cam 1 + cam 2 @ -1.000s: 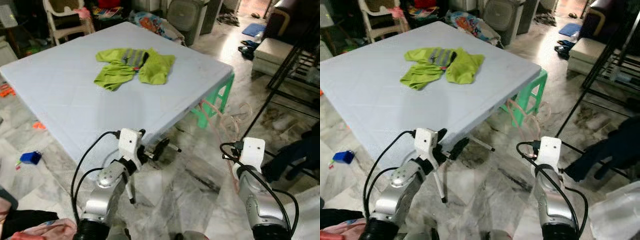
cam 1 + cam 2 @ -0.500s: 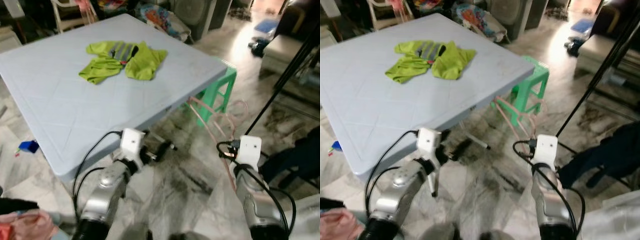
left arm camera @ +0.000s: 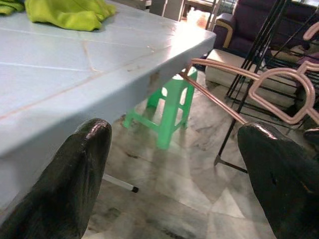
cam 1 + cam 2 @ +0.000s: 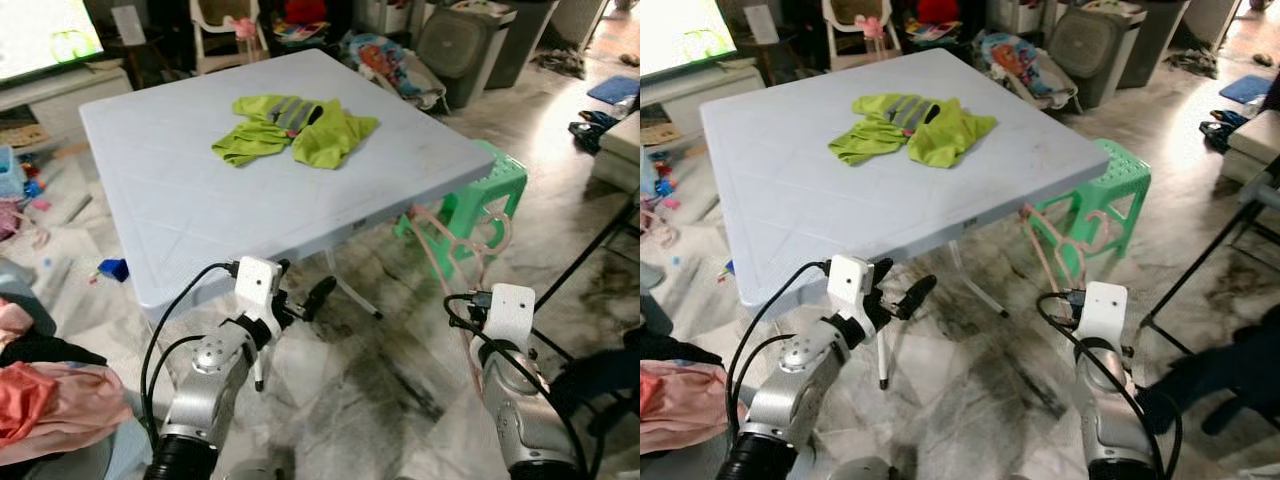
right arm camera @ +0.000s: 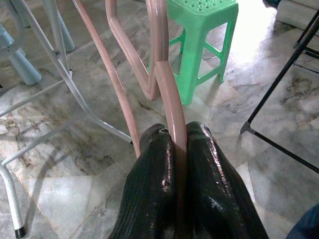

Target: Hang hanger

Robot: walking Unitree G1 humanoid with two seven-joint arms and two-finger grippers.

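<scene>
Right gripper (image 5: pixel 174 149) jaws clamping pink hanger (image 5: pixel 159 74), green stool (image 5: pixel 202 35) behind

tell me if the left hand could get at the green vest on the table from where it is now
Probably not yet. The left hand is open, low beside the table's near edge, while the green vest lies toward the far side, with the bare tabletop between them.

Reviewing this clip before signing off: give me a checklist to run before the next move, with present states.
1. Right end effector shut on the hanger: ok.
2. Hanger whole, not bent: ok as far as seen.
3. Left end effector open, holding nothing: ok.
4. Hanger apart from the stool: cannot tell.
5. Rail to hang it on identified: cannot tell.
6. Vest lies on the table, not on the hanger: ok.
</scene>
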